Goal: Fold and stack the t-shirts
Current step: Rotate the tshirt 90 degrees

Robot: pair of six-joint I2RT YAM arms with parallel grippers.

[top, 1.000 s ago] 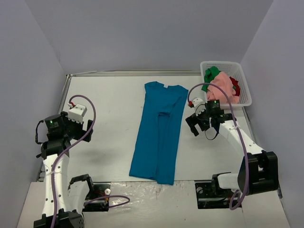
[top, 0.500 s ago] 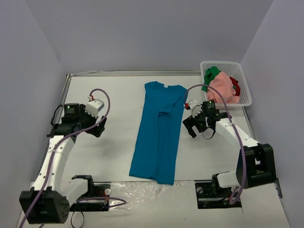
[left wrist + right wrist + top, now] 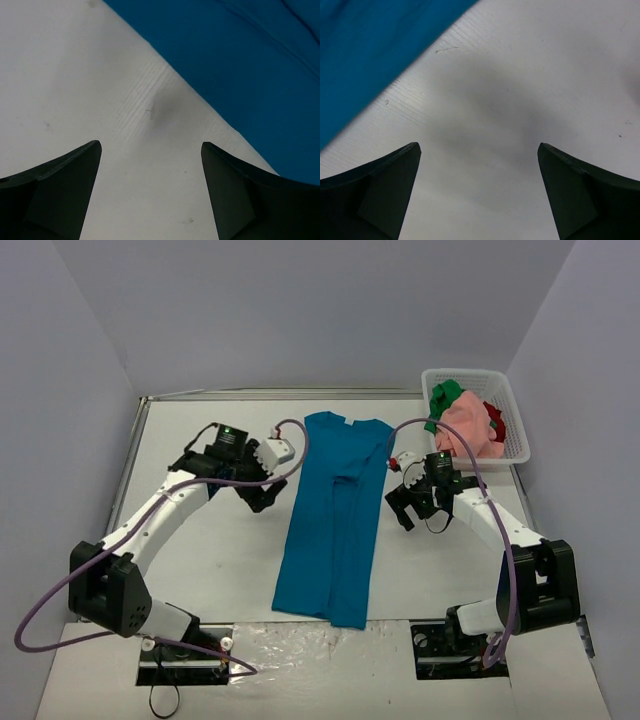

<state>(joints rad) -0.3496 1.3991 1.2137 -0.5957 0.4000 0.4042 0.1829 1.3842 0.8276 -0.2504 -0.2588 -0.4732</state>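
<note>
The teal-blue t-shirt (image 3: 333, 515) lies folded lengthwise in a long strip on the middle of the table, collar at the far end. It also shows in the left wrist view (image 3: 240, 60) and in the right wrist view (image 3: 375, 45). My left gripper (image 3: 262, 497) is open and empty, just left of the shirt's left edge, over bare table. My right gripper (image 3: 402, 510) is open and empty, just right of the shirt's right edge. The pink t-shirt (image 3: 466, 425), green t-shirt (image 3: 444, 397) and red t-shirt (image 3: 494, 422) lie bunched in the basket.
A white plastic mesh basket (image 3: 517, 430) stands at the far right corner of the table. A raised rail (image 3: 280, 394) runs along the far edge. Grey walls close in on three sides.
My left arm has swung from the far left across the table to the shirt's left edge. My right gripper has barely moved. The shirt has not moved.
</note>
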